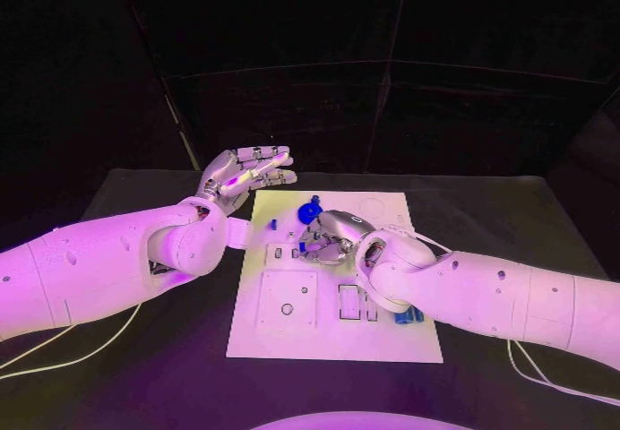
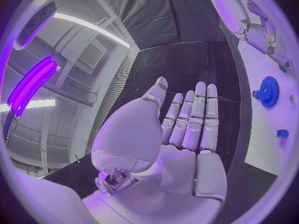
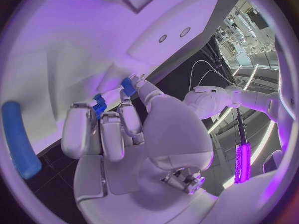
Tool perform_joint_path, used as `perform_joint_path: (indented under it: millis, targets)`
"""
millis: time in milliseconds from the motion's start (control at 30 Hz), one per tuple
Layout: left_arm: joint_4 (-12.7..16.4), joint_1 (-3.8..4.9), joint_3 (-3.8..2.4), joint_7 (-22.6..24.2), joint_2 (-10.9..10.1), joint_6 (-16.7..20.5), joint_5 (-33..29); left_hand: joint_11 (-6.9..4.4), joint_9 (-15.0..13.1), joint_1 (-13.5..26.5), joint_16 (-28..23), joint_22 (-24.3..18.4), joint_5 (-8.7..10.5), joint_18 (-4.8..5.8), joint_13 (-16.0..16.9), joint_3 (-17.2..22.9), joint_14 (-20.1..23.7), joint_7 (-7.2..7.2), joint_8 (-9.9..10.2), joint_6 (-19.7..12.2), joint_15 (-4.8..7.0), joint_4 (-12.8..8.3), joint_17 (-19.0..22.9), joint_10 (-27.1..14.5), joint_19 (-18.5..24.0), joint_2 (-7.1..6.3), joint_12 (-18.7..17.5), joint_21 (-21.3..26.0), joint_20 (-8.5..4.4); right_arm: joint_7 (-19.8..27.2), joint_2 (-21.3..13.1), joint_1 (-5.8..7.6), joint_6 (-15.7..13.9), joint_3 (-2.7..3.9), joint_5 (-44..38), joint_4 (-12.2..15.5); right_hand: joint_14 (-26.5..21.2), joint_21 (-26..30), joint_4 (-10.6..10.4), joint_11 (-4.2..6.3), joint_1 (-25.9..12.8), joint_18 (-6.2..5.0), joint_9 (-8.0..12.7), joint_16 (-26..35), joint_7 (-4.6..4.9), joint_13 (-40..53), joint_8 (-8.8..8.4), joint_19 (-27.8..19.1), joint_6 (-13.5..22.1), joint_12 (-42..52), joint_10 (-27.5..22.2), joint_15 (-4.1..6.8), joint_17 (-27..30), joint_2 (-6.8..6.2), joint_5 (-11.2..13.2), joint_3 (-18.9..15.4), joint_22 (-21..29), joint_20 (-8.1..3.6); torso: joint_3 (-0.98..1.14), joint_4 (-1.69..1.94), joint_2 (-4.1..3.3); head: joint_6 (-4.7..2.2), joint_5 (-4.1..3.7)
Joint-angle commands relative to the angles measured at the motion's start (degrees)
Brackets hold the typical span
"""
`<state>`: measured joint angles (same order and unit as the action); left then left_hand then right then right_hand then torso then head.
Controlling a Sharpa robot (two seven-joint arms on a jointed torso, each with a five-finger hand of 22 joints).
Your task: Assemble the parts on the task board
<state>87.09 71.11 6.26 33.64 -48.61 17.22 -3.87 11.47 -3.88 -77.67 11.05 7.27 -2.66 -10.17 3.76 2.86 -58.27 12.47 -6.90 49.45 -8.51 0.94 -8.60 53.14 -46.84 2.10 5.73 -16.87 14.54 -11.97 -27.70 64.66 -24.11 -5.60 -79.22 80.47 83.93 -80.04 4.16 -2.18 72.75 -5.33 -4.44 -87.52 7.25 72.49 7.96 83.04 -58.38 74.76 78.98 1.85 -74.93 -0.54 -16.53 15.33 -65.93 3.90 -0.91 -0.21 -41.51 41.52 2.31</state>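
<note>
The white task board [image 1: 330, 336] lies in the middle of the black table. My right hand [image 1: 330, 240] hovers over its upper middle, fingers curled down. In the right wrist view that hand [image 3: 124, 134] pinches a small blue part [image 3: 99, 104] above the board [image 3: 93, 35]; a second blue bit [image 3: 129, 86] shows at the thumb tip. A blue gear [image 1: 310, 213] stands just beyond the hand, also seen as the gear [image 2: 269, 91] in the left wrist view. My left hand [image 1: 245, 175] hovers off the board's far left corner, its fingers [image 2: 199, 114] straight and empty.
Blue parts [image 1: 411, 315] lie at the board's right edge beside my right forearm; a long blue piece [image 3: 19, 144] shows in the right wrist view. A small blue piece [image 2: 282, 133] sits on the board near the gear. Slots and a ring hole [image 1: 287, 309] mark the board's near half.
</note>
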Motion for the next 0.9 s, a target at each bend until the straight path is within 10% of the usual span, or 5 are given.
perform_joint_path:
  millis: [33, 900]
  targets:
    - [0.1, 0.09, -0.02, 0.3, 0.0, -0.6, 0.1, 0.08, 0.0, 0.1, -0.2, -0.1, -0.02, -0.22, 0.0, -0.1, -0.3, 2.09, 0.3, 0.4, -0.19, -0.2, -0.1, 0.5, -0.1, 0.60, -0.3, 0.2, 0.46, 0.2, 0.2, 0.04, 1.0, 0.01, -0.6, -0.4, 5.0, 0.1, 0.0, -0.24, -0.6, 1.03, 0.0, -0.1, 0.30, 0.0, 0.37, -0.2, -0.1, -0.3, -0.3, 0.16, -10.2, -0.02, 0.1, 0.5, 0.0, -0.14, 0.00, 0.01, -0.02, 0.08, -0.05]
    - [0.1, 0.09, -0.02, 0.3, -0.2, -0.6, 0.1, 0.09, 0.0, 0.2, -0.3, -0.1, -0.03, -0.22, 0.0, -0.1, -0.3, 2.10, 0.4, 0.4, -0.19, -0.4, -0.1, 0.6, -0.1, 0.65, -0.4, 0.3, 0.46, -1.4, -0.4, -0.12, 4.8, 0.00, -1.9, 0.1, 5.0, 0.2, 0.2, -0.38, -1.0, 1.00, 0.2, 0.0, 0.46, -0.2, 0.06, -0.2, 0.3, -0.5, -0.5, 0.04, -10.1, -0.61, 0.5, 0.8, 0.2, -0.03, 0.00, 0.01, 0.00, 0.54, 0.05]
